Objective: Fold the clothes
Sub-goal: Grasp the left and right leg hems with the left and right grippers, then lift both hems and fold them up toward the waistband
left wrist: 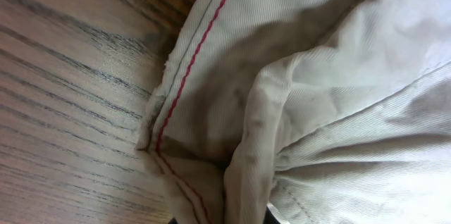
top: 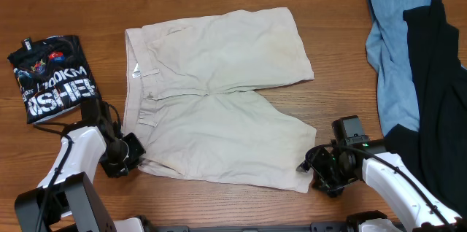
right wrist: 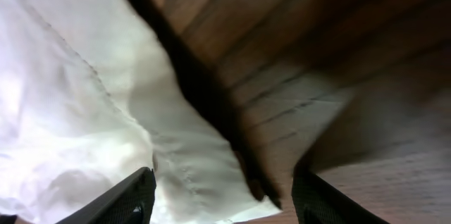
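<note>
The left gripper [top: 130,152] sat at the waistband corner of the beige shorts [top: 219,93], near the table's front edge and towards the left. In its wrist view a ridge of the cloth, beside a red-stitched seam [left wrist: 197,62], ran down into the gap between the fingers. The fingertips barely showed at the bottom of that view, so whether they pinched the cloth could not be told.

The right gripper [top: 312,165] stood at the hem corner of the near leg, towards the front right. Its fingers [right wrist: 134,196] were spread apart, with that hem corner lying loose on the wood between them.

The shorts lay flat across the middle of the table [top: 336,42], waistband to the left and both legs pointing right. A folded black printed shirt [top: 51,75] lay near the left edge, apart from the shorts. At the back right corner a light blue garment [top: 390,57] lay loosely, with a black garment [top: 438,93] overlapping it along the right edge.
</note>
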`<state>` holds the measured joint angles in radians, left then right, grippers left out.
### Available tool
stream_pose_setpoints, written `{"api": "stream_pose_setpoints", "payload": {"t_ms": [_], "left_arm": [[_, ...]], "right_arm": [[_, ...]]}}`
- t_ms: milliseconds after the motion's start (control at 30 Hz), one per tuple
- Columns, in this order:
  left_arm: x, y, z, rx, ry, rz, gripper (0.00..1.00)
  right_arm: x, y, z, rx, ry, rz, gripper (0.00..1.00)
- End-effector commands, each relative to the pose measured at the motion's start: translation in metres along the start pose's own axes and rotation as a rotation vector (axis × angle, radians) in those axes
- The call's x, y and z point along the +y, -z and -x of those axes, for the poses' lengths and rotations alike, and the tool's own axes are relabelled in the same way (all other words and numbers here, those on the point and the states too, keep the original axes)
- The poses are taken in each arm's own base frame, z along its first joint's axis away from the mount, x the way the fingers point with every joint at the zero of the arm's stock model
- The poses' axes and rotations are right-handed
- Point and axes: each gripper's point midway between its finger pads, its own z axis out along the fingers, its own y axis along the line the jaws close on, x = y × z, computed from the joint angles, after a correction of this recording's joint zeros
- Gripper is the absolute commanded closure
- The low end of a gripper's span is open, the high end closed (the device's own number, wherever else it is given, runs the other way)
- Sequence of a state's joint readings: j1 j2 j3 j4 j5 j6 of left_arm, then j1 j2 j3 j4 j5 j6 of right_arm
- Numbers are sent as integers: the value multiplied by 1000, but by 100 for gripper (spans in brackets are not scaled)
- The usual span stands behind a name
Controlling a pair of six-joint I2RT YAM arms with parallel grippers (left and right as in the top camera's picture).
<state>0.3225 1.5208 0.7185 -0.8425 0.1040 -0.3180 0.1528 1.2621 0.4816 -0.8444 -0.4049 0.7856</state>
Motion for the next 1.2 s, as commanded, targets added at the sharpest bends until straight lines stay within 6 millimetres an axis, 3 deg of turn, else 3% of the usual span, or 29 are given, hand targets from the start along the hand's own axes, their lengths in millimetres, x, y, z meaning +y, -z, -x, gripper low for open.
{"api": "stream_pose_setpoints", "payload": {"t_ms": [0, 233, 500, 800, 900, 967, 1167], "left_arm": [[14, -6, -6, 16, 3, 68, 93], [14, -6, -6, 15, 3, 68, 92], [14, -6, -5, 13, 3, 66, 92], [14, -6, -5, 10, 3, 65, 92], [14, -6, -5, 10, 3, 65, 92], [14, -6, -5, 13, 3, 67, 94], [14, 1, -8, 38, 5, 74, 96]], "right_arm": [[-11, 1, 3, -24, 31, -64, 34], [-15, 1, -25, 112, 114, -46, 34], [-16, -3, -27, 114, 188, -47, 35], [2, -17, -31, 78, 332, -25, 58], [-3, -18, -30, 60, 303, -67, 84], [-6, -18, -27, 41, 280, -88, 94], [-12, -14, -24, 29, 250, -123, 96]]}}
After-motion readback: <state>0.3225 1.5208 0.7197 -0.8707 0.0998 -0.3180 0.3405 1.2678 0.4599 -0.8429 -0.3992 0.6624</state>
